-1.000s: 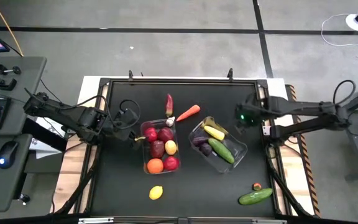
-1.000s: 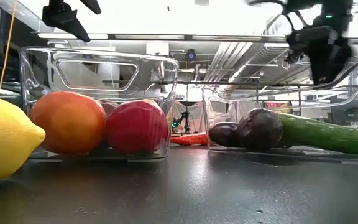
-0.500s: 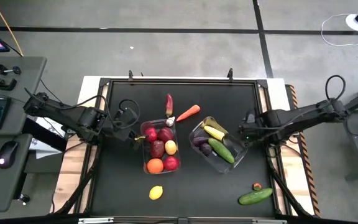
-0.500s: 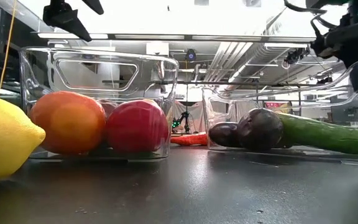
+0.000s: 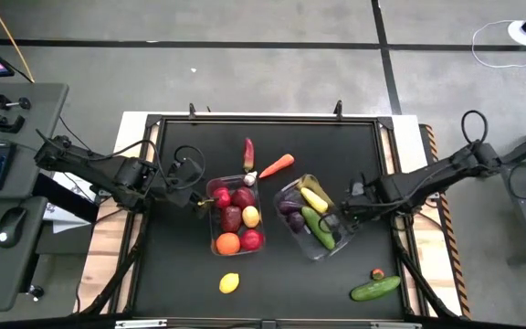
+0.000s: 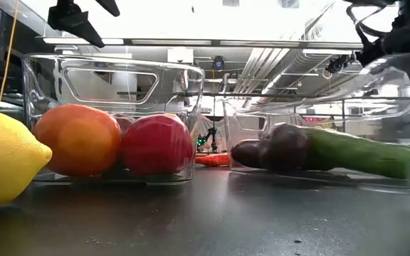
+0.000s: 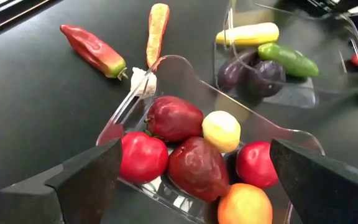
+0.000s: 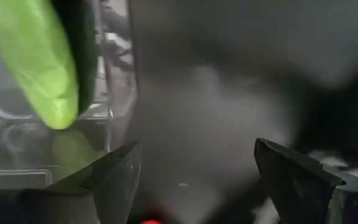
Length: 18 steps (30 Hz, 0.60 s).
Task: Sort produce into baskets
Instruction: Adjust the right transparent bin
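Your left gripper [image 5: 190, 187] hangs with fingers spread just beside the left basket [image 5: 219, 185], which holds red apples [image 5: 242, 197], a lemon [image 5: 251, 217] and an orange [image 5: 227, 243]. Behind it lie a chili [image 5: 248, 152] and a carrot [image 5: 278, 164]. Your right gripper [image 5: 352, 203] sits at the edge of the right basket [image 5: 292, 187], fingers apart, with a cucumber [image 5: 316, 227] and an eggplant [image 5: 293, 218] inside. Near the front lie another lemon [image 5: 229, 283] and another cucumber [image 5: 374, 289].
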Motion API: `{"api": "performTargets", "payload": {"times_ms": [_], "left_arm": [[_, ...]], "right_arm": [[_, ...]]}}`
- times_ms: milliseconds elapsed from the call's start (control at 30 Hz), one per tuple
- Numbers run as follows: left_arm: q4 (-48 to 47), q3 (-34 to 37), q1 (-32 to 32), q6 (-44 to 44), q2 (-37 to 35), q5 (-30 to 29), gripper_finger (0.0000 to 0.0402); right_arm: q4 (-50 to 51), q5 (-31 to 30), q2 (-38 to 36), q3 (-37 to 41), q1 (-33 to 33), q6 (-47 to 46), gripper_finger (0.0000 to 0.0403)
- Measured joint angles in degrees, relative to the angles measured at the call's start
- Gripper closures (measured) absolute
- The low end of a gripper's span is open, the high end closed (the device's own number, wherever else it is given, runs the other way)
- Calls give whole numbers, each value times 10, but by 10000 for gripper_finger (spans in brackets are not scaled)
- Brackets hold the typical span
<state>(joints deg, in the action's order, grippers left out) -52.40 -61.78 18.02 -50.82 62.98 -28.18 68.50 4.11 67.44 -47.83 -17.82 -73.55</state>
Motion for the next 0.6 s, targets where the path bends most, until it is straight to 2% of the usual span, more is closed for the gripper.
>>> {"api": "performTargets", "payload": {"times_ms": [167, 300, 500, 600], "left_arm": [[0, 0, 0, 0, 0, 0, 5], [0, 0, 0, 0, 0, 1, 5], [-1, 0, 0, 6, 0, 2, 5], [-2, 0, 0, 10, 0, 6, 5]], "right_arm": [[-96, 0, 9, 0, -18, -48, 99], [-165, -32, 9, 0, -24, -84, 99], [-257, -70, 20, -1, -24, -104, 99], [-273, -66, 38, -1, -23, -100, 99]]}}
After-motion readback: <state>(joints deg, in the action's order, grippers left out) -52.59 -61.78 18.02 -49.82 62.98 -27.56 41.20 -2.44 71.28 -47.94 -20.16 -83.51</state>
